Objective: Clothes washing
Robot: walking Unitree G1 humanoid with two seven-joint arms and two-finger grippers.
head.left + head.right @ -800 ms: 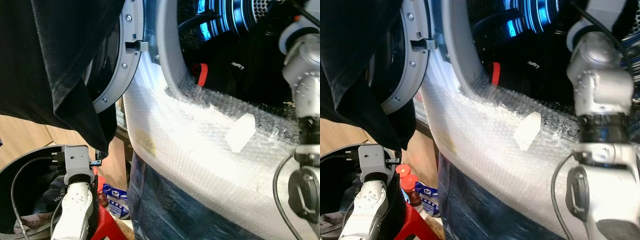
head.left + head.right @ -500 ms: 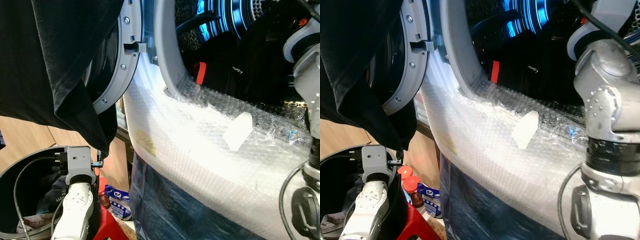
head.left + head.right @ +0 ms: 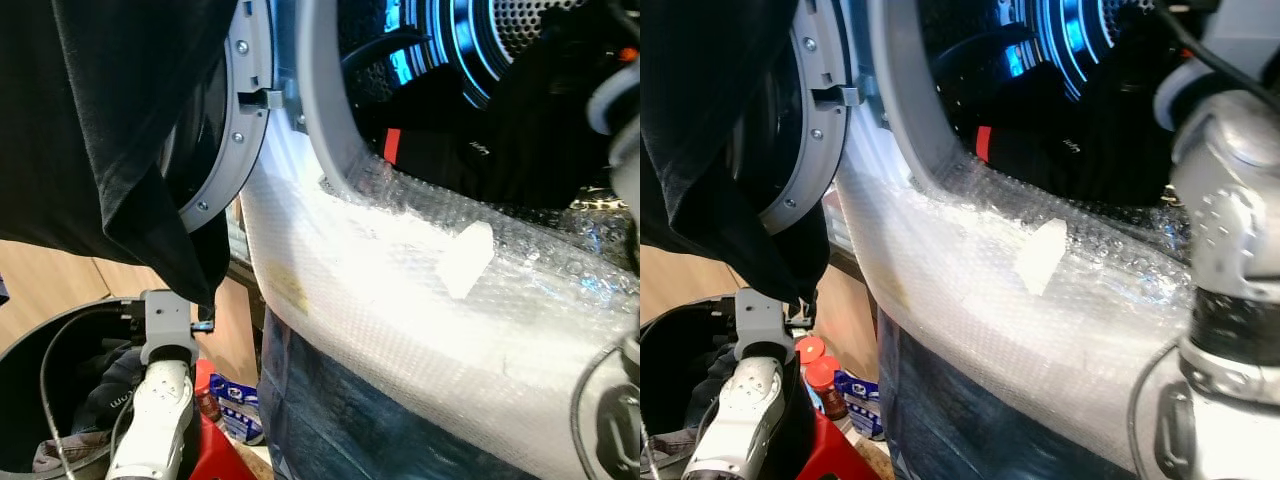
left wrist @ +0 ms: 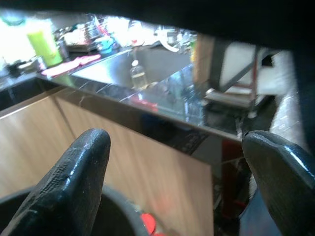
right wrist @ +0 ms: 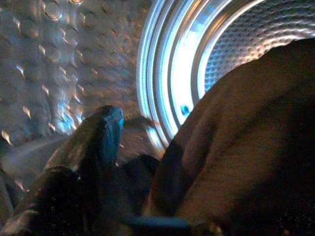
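Observation:
The front-loading washer's open drum [image 3: 480, 60] glows blue, and its front is wrapped in bubble wrap [image 3: 400, 290]. Dark clothes [image 3: 1070, 140] with a red tag lie in the drum mouth. My right arm [image 3: 1230, 200] reaches into the drum. In the right wrist view my right gripper [image 5: 147, 147] is inside the steel drum with a dark garment [image 5: 246, 147] pressed close against it. A black garment [image 3: 110, 130] hangs over the open door [image 3: 235, 130]. My left arm [image 3: 160, 400] hangs low over a dark basket [image 3: 30, 360] of clothes, and my left gripper [image 4: 172, 187] is open and empty.
A red stool [image 3: 215, 450], red-capped bottles [image 3: 815, 365] and a blue packet [image 3: 235, 400] crowd the floor between basket and washer. A wooden cabinet [image 4: 123, 162] under a dark counter with a sink [image 4: 142, 64] stands beyond the basket.
My right arm has moved a little in the drum, and the dark clothes in its mouth look bulkier. The view has shifted slightly. My left arm has barely moved.

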